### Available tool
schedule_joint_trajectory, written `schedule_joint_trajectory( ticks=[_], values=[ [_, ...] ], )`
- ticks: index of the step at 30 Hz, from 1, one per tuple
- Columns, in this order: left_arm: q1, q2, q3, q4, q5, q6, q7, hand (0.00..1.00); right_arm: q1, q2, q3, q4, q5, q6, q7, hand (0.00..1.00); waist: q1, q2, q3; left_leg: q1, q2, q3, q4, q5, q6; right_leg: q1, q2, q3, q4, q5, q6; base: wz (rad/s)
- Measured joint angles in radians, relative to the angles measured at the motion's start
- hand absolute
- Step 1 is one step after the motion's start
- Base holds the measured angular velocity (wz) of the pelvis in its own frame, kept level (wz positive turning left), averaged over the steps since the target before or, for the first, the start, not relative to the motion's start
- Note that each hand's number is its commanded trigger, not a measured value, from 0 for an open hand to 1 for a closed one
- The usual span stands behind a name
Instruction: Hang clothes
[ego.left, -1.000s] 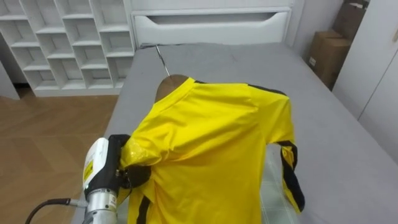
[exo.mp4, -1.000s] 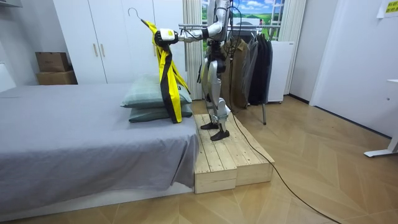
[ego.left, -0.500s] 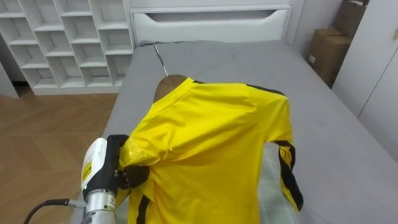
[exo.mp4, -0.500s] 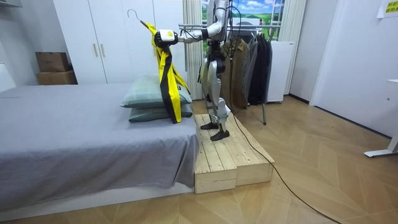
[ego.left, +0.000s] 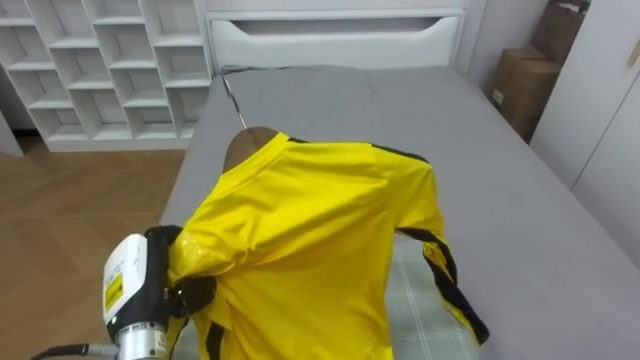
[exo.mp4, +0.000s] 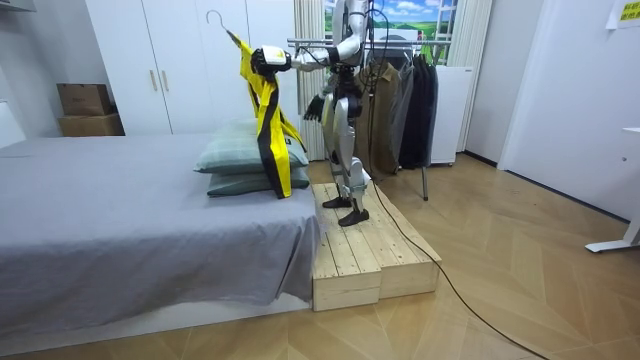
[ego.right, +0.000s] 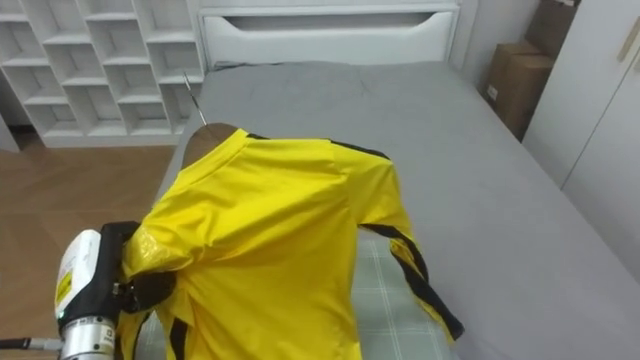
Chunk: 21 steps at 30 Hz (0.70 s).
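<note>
A yellow shirt with black trim (ego.left: 310, 230) hangs on a wooden hanger (ego.left: 248, 142), whose metal hook (ego.left: 232, 95) points away from me. My left hand (ego.left: 195, 292) comes in from the lower left. Its dark fingers are curled on the shirt's near shoulder, partly under the cloth. It holds shirt and hanger in the air above the bed. In the room view the shirt (exo.mp4: 262, 120) dangles from that raised hand (exo.mp4: 268, 60) over the pillows. My right hand (exo.mp4: 312, 108) is by my hip. I stand on a wooden platform (exo.mp4: 365, 245) beside the bed.
The grey bed (ego.left: 500, 170) stretches ahead, with a checked pillow (ego.left: 420, 290) under the shirt. White cube shelves (ego.left: 100, 60) stand at the far left and cardboard boxes (ego.left: 515, 80) at the far right. A rail of dark clothes (exo.mp4: 400, 95) is behind me.
The eye view has shifted, so shirt and left hand sit further left and lower. In the room view my right hand has moved forward at hip height.
</note>
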Motion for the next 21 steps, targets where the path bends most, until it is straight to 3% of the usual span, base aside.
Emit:
schedule_joint_trajectory(
  ticks=[6, 11, 13, 19, 21],
  values=[
    [0.035, 0.000, -0.001, -0.046, 0.000, 0.000, 0.000, 1.00, -0.010, 0.000, -0.035, -0.220, -0.124, -0.006, -0.171, 0.00, 0.005, -0.009, 0.0006, -0.002, 0.001, 0.001, 0.007, 0.001, 0.002, 0.002, 0.000, -0.001, -0.001, 0.000, 0.000, 0.00],
    [0.038, 0.000, -0.018, -0.048, 0.014, 0.000, -0.004, 1.00, 0.009, 0.001, -0.035, -0.435, -0.254, -0.011, -0.233, 0.00, 0.024, -0.012, 0.0012, -0.001, 0.002, 0.002, 0.007, 0.001, 0.002, 0.003, 0.002, 0.000, 0.001, 0.000, 0.000, 0.00],
    [0.038, 0.000, -0.018, -0.048, 0.038, 0.000, -0.005, 1.00, 0.021, 0.001, -0.025, -0.578, -0.329, -0.014, -0.242, 0.00, 0.029, -0.012, 0.0021, -0.005, 0.001, 0.001, 0.008, 0.001, 0.002, -0.003, 0.000, -0.002, 0.007, -0.001, 0.000, 0.00],
    [0.036, -0.001, -0.019, -0.048, 0.047, -0.001, -0.008, 1.00, 0.014, 0.001, 0.038, -0.702, -0.432, -0.053, -0.249, 0.00, 0.031, -0.015, 0.0042, -0.005, 0.001, -0.005, 0.009, 0.001, 0.002, -0.002, -0.001, -0.001, 0.010, -0.001, 0.000, 0.02],
    [0.031, -0.001, -0.019, -0.048, 0.047, -0.001, -0.030, 1.00, 0.021, 0.001, 0.061, -0.747, -0.421, -0.057, -0.211, 0.00, 0.049, -0.016, 0.0050, -0.007, 0.002, -0.004, 0.008, 0.001, 0.002, -0.004, -0.002, 0.000, 0.008, -0.003, 0.002, 0.00]
  ],
)
